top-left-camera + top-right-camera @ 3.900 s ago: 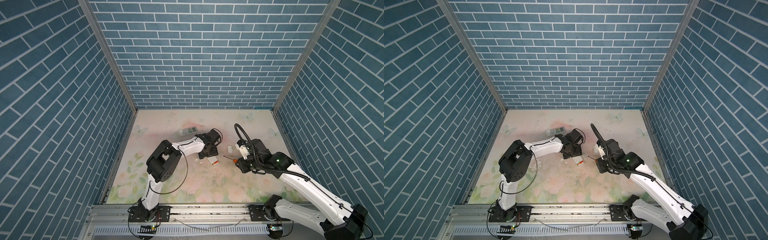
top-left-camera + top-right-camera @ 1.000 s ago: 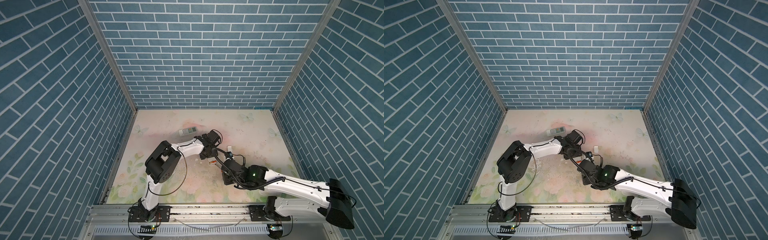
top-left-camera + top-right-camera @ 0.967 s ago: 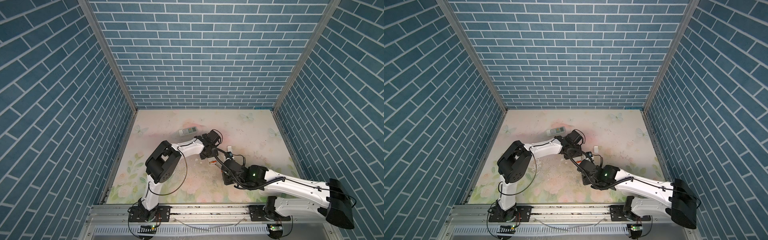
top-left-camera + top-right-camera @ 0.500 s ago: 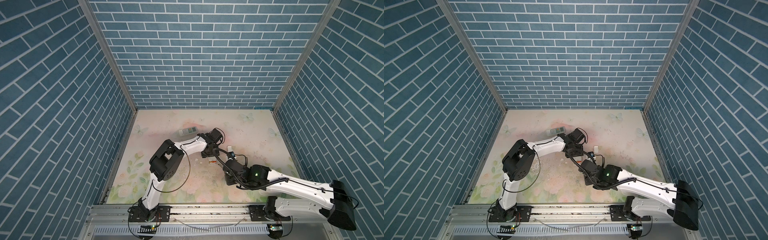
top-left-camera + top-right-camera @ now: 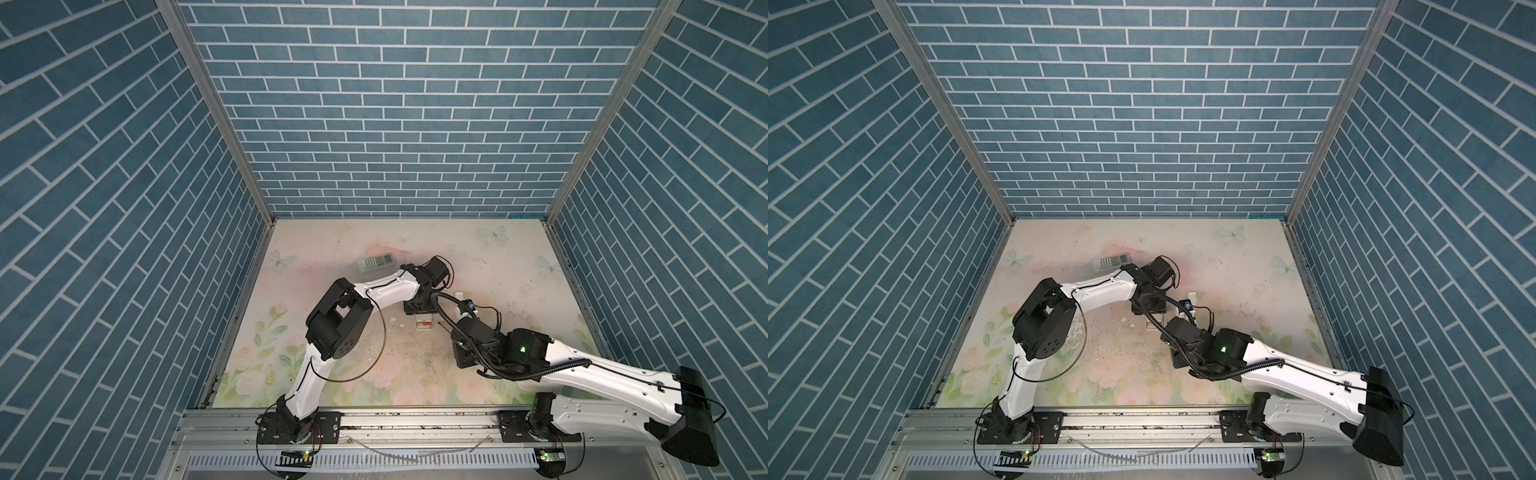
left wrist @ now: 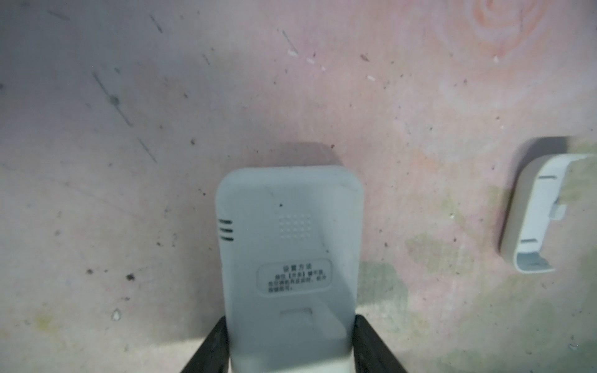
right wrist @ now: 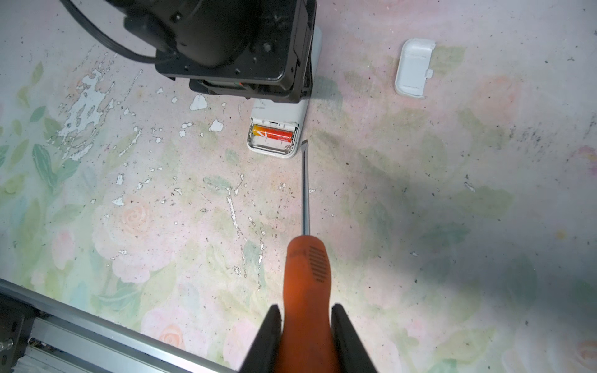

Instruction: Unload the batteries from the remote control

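The left tool (image 6: 289,318) is clamped on the sides of the remote (image 6: 287,242), which lies back-up on the surface (image 7: 420,210) near its middle. The one battery (image 7: 274,134) on show, orange-gold, lies crosswise in the remote's open bay, in the slot nearer the body. The right tool (image 7: 306,306) is closed on the orange handle of the screwdriver (image 7: 307,268), whose blade tip sits just beside the bay's corner, outside the rim. A cover (image 7: 413,67) lies inside-up, well apart from the remote, with bare surface between them. There is wide bare room from the bay toward the rail (image 7: 80,319) at the near edge, and more behind, up to the walls (image 5: 395,124) that close in three sides. A second remote (image 5: 375,262) lies face-up farther back, near the left arm (image 5: 386,289). In the right wrist view, that arm's black wrist hides most of the held remote. The left wrist view cuts off its bay end and blurs the cover at the frame edge. In both top views the left tool is hidden under its wrist, and the battery is only an orange fleck.
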`<state>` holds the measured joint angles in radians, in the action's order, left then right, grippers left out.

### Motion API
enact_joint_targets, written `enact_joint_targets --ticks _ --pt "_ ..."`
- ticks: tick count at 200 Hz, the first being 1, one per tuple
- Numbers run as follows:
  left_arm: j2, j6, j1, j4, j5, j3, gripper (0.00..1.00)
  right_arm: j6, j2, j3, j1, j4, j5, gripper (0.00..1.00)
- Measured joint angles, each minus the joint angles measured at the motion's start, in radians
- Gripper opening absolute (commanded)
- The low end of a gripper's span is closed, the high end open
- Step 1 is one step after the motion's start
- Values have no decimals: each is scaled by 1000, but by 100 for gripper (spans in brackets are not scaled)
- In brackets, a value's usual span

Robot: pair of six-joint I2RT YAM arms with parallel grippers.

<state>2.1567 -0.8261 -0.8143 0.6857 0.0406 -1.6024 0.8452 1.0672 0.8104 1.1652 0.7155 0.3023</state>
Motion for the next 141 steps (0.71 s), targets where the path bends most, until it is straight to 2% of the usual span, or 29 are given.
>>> enact_joint_targets --ticks 58,141 --pt "-66 -112 -6 -96 -10 125 44 27 115 51 52 -11 19 0" --pt "-80 -219 -6 -150 8 167 43 191 232 103 151 -35 142 0"
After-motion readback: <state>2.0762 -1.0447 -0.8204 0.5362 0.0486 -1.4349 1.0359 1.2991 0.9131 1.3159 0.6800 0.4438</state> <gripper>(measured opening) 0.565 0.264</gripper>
